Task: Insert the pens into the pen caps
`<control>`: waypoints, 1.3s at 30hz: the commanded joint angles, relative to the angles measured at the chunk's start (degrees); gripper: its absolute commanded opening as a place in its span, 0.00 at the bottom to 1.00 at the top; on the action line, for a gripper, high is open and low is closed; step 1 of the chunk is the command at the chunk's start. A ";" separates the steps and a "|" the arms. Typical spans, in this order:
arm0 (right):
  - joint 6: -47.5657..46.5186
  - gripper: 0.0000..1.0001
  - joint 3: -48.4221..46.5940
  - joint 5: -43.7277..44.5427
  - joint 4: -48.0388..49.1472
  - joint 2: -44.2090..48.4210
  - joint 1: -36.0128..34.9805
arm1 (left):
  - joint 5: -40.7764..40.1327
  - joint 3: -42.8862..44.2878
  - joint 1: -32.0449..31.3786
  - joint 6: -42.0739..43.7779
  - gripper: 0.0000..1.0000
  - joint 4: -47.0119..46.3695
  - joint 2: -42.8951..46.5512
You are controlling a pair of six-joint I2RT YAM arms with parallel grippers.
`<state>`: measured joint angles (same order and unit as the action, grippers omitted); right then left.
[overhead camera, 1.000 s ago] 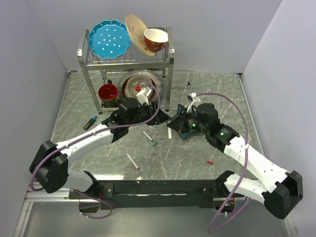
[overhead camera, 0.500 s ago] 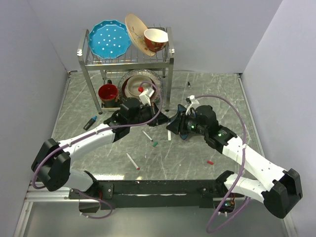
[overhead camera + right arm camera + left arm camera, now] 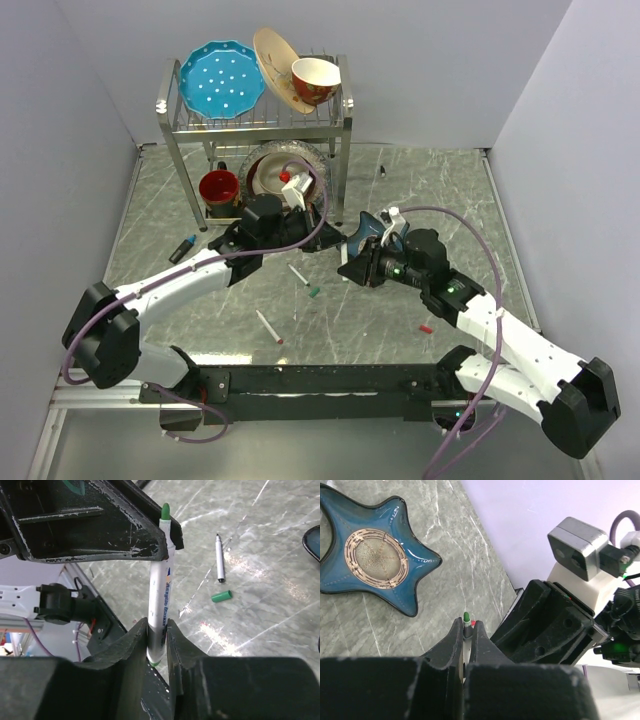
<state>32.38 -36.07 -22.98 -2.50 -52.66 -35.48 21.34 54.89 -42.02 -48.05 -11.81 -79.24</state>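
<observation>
Nearest the arm bases, on the grey veined table, we see a slim white pen with a red end lying flat and, off to the right, a tiny red plastic cap; a little farther in, the small green plastic cap lies on its side, with a white dark-tipped pen just beyond it; above that patch the white-barrelled green-tipped pen hangs in the air between both claws, its long axis running from the right gripper up to the left gripper; the left claw is clamped on the barrel just behind the green tip, which pokes out past its fingers; the right claw's jaws sit narrowly either side of the lower barrel, and we cannot tell whether they press or merely flank it; we judge the green cap to lie below and nearside of the held pen, the right claw somewhat nearer, but the left arm seems the one to fetch it; beyond, the blue star-shaped glazed dish holds nothing; farthest, the metal dish rack carries a blue dotted plate, a cream plate and a red bowl showing a bare cream inside.
</observation>
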 commanded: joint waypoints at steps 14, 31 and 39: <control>2.87 0.00 1.98 -0.93 7.34 2.47 -0.37 | -2.34 0.91 -0.17 0.93 0.46 -0.51 4.18; -5.49 0.00 -0.31 12.96 -8.83 13.99 -0.29 | -14.00 3.92 -0.25 12.11 0.67 33.46 9.36; -5.57 0.00 0.39 14.19 -10.33 16.36 -0.29 | -8.60 -7.60 -0.26 5.96 0.01 18.07 11.84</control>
<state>27.99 -34.20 -10.94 -12.29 -38.28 -35.51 9.89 49.23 -42.09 -39.13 14.79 -67.24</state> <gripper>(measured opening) 0.217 0.027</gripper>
